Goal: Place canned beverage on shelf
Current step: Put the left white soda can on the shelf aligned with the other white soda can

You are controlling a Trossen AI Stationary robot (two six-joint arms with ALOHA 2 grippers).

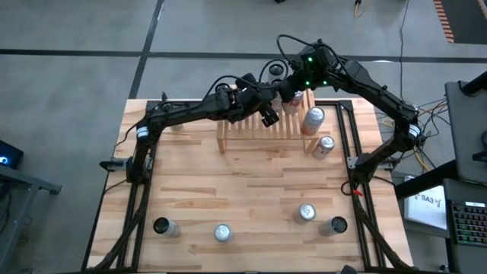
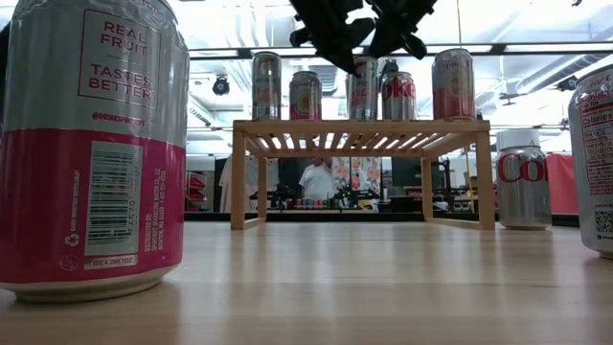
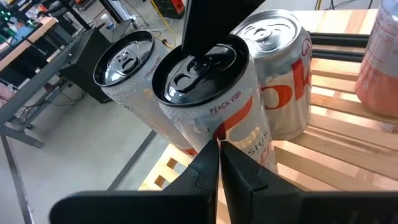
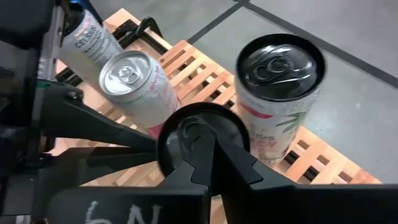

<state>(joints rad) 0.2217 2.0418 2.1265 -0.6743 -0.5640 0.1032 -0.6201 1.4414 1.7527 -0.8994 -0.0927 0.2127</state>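
Shelf (image 2: 359, 126) underside, low view only

Person (image 2: 317, 179) in bkgd behind table (image 2: 383, 287); desk w/ keyboard (image 1: 466, 221) at side.

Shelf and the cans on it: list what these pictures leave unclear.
- High view: the cans at the middle of the shelf are covered by both arms, so the count is unsure.
- Low view: the black can is mostly hidden behind other cans.
- Left wrist view: the pink can is cut off by the edge.
- Right wrist view: the right pincer hides the slats below.
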